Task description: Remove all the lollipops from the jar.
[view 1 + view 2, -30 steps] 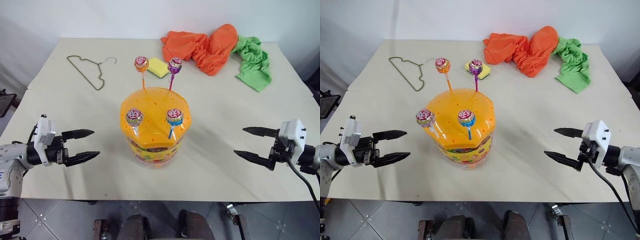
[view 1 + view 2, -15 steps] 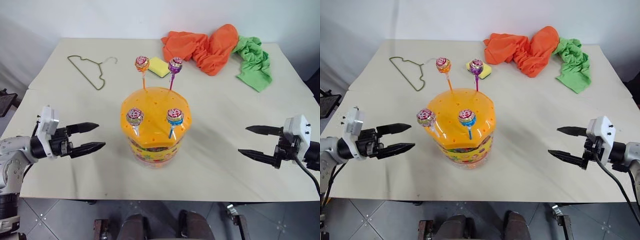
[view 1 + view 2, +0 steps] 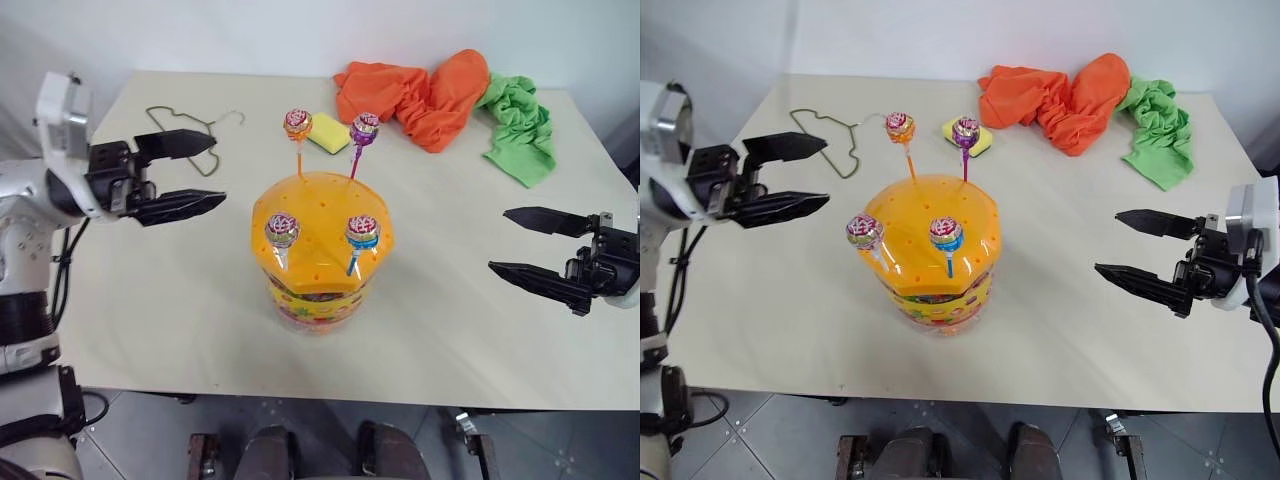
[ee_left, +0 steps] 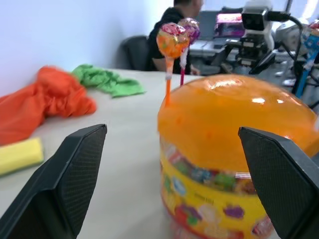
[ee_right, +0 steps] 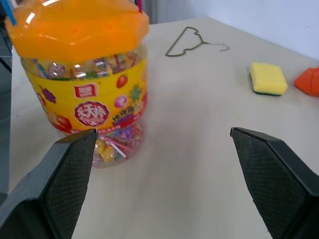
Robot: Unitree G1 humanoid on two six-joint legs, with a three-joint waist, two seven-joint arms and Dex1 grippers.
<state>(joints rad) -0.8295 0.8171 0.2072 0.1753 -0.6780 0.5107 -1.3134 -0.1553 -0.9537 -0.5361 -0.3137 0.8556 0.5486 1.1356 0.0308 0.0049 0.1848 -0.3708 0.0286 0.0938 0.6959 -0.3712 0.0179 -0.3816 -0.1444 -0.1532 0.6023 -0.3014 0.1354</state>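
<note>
Behind the jar [image 4: 234,164] in the left wrist view, a seated person [image 4: 172,30] and equipment, head views showing beige table [image 3: 200,300], both grippers [image 3: 190,172] [image 3: 520,255] wide, empty.

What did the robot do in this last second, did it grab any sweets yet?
Not yet. The left claw rose and swung in toward the jar; the right claw lifted a little. Both stayed wide open and empty. All four lollipops stayed stuck in the jar's orange lid.
</note>
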